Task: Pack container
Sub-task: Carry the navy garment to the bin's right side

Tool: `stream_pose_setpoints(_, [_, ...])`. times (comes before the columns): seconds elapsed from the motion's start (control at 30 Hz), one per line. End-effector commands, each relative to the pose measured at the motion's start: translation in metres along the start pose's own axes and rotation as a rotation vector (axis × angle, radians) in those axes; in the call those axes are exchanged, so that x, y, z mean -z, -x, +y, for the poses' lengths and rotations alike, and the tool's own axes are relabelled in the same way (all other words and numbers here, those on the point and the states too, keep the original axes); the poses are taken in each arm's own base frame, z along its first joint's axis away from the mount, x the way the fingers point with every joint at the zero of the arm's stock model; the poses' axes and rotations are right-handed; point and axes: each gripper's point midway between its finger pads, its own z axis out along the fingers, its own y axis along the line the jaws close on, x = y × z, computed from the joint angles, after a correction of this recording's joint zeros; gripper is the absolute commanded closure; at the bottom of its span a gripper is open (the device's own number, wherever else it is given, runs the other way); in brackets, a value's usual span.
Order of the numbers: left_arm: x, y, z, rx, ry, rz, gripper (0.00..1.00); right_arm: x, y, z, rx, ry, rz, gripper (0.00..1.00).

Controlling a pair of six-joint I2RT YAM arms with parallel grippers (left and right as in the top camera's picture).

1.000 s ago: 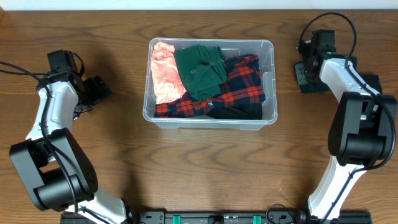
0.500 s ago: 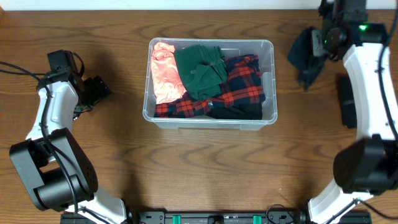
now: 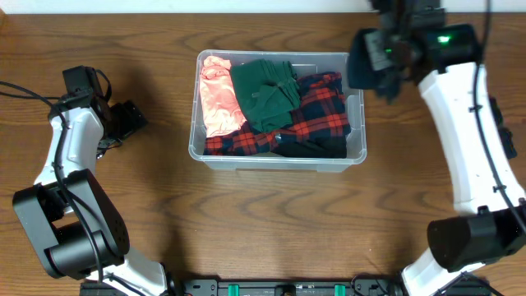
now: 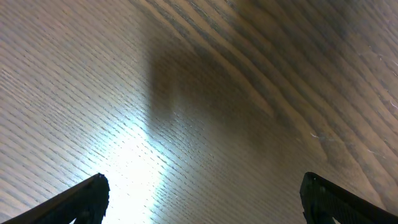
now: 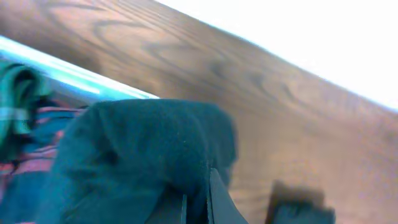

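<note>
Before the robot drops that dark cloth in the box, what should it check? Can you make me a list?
1. Grip on the dark cloth: ok. The right gripper is shut on it.
2. Cloth above the box: not ok. It hangs by the far right corner, mostly outside.
3. Cloth high enough to clear the rim: cannot tell.
4. Room inside: cannot tell. The pink top, green top and red checked cloth cover most of the bottom.
5. Left gripper out of the way: ok. It is open over bare table, far to the left.
</note>
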Motion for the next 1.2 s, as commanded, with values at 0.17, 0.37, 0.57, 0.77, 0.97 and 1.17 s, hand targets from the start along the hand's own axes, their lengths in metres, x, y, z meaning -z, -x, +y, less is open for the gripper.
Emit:
stream_pose_setpoints(0.17, [-0.003, -0.003, 0.002, 0.011, 0.007, 0.011, 0.02, 0.043, 0.043, 0.028, 0.555, -0.137, -0.121, 0.99])
stream_pose_setpoints(0.37, [-0.003, -0.003, 0.002, 0.011, 0.007, 0.011, 0.02, 0.044, 0.043, 0.054, 0.818, -0.061, -0.146, 0.99])
stream_pose_setpoints(0.57, [-0.003, -0.003, 0.002, 0.011, 0.007, 0.011, 0.02, 0.044, 0.024, 0.081, 1.050, 0.096, -0.157, 0.99])
stream_pose_setpoints(0.77, [-0.003, -0.003, 0.002, 0.011, 0.007, 0.011, 0.02, 0.047, 0.040, 0.083, 1.117, 0.058, -0.221, 0.99])
stream_pose_setpoints(0.97, [-0.003, -0.003, 0.002, 0.011, 0.007, 0.011, 0.02, 0.050, 0.044, 0.096, 1.213, 0.093, -0.282, 0.99])
stream_pose_setpoints(1.17, [-0.003, -0.003, 0.002, 0.011, 0.007, 0.011, 0.02, 0.051, 0.043, 0.098, 1.251, 0.104, -0.294, 0.99])
